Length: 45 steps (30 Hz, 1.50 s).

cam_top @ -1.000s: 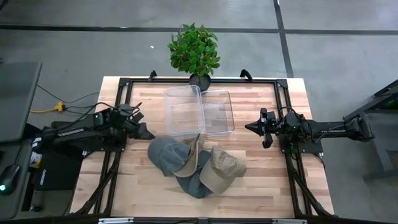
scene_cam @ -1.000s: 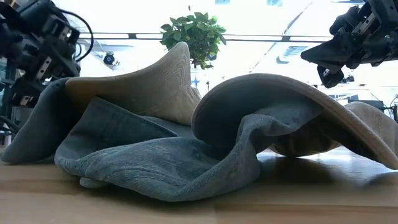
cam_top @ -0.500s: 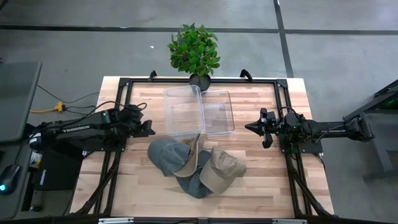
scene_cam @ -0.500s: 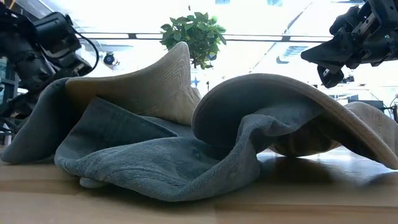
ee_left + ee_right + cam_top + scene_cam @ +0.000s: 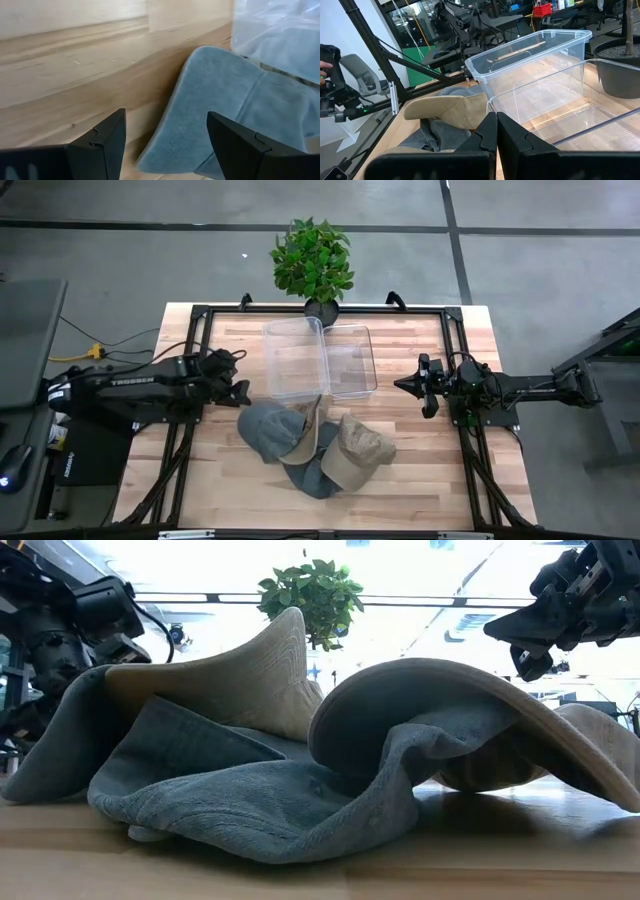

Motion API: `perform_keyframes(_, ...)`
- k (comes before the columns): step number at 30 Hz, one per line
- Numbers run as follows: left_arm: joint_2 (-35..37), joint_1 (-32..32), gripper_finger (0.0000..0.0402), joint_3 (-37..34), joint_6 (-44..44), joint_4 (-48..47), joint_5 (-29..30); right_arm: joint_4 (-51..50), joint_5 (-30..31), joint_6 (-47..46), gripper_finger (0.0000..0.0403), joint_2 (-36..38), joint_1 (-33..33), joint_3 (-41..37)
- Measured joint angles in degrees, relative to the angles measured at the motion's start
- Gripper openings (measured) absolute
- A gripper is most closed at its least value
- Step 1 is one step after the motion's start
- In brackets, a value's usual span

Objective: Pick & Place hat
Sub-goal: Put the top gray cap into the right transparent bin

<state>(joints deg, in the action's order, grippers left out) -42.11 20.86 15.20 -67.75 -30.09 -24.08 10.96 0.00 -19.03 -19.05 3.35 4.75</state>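
Where hats pile, wooden table also holds clear bins.

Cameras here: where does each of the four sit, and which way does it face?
High view: overhead, straight down; both arms, left claw, right claw, hats, clear bins.
Low view: table height, level across; hats fill it, arms above.
Left wrist view: past open fingers onto the blue-grey hat.
Right wrist view: past shut fingers to the bins.
Shared: the hat pile appears in all four.
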Motion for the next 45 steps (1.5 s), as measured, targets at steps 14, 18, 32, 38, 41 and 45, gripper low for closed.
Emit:
perform_keyframes(14,-2.9,-4.5,0.0237,0.0,0.0,2.5,0.3,0.0,0.0,0.0,0.0001,0.0,0.0,0.0)
perform_keyframes(18,-3.6,-4.9,0.0237,0.0,0.0,3.3,0.2,0.0,0.0,0.0,0.0001,0.0,0.0,0.0)
perform_keyframes(32,-9.6,-6.8,0.0237,0.2,0.0,9.0,-1.1,0.0,0.0,0.0,0.0001,0.0,0.0,0.0)
perform_keyframes(38,-10.0,-6.7,0.0235,0.1,0.1,10.0,-2.2,0.0,0.0,0.0,0.0001,0.0,0.0,0.0)
perform_keyframes(41,-10.0,-6.7,0.0218,0.1,0.1,9.9,-2.4,0.0,0.0,0.0,0.0001,0.0,0.0,0.0)
perform_keyframes(45,-9.9,-6.7,0.0170,0.1,0.3,9.4,-2.7,0.0,0.0,0.0,0.0001,0.0,0.0,0.0)
